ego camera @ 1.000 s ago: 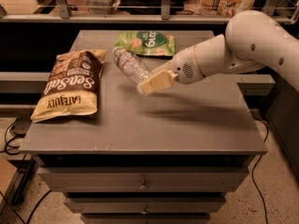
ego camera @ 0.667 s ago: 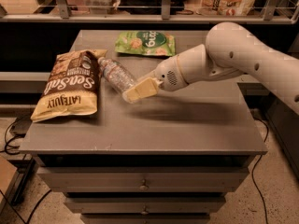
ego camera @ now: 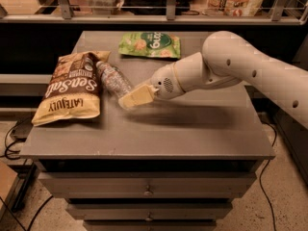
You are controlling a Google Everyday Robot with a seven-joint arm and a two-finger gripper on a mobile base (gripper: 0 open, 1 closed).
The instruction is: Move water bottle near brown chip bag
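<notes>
Gripper (ego camera: 127, 100) beside dark-brown crinkly chip bag (ego camera: 72, 88), fingers opening, clear plastic water bottle (ego camera: 111, 78) released; it might roll away.

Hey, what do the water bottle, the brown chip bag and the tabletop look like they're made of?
The water bottle: thin clear plastic, glossy; it is see-through and crinkled. The brown chip bag: printed film, probably plastic or foil-lined, with creases and soft sheen. The tabletop: smooth matte grey, likely laminate or painted metal. The gripper sits at the bottle's near end.
</notes>
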